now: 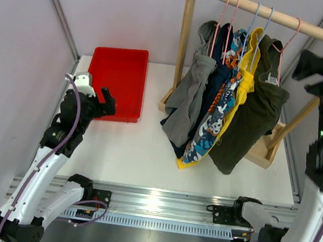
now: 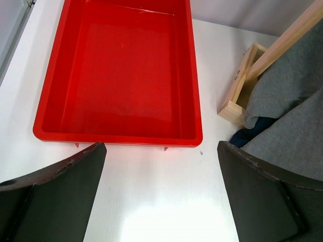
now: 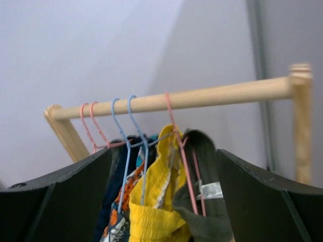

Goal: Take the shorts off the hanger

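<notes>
Five shorts (image 1: 210, 103) hung on wooden rail (image 1: 278, 17), red tray (image 1: 121, 64) alongside, left gripper (image 2: 161, 196) jaws apart over tabletop (image 1: 141, 148), right gripper (image 3: 164, 191) jaws apart before hangers (image 3: 180, 151)

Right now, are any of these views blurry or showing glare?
Top view: the right gripper is smeared and glare sits on the rail. Right wrist view: soft all over, the rod fuzzy. Left wrist view: sharp, faint sheen in the tray.

text: none legible | white tag (image 3: 209, 190) – olive shorts (image 3: 208, 224) – unreadable
</notes>
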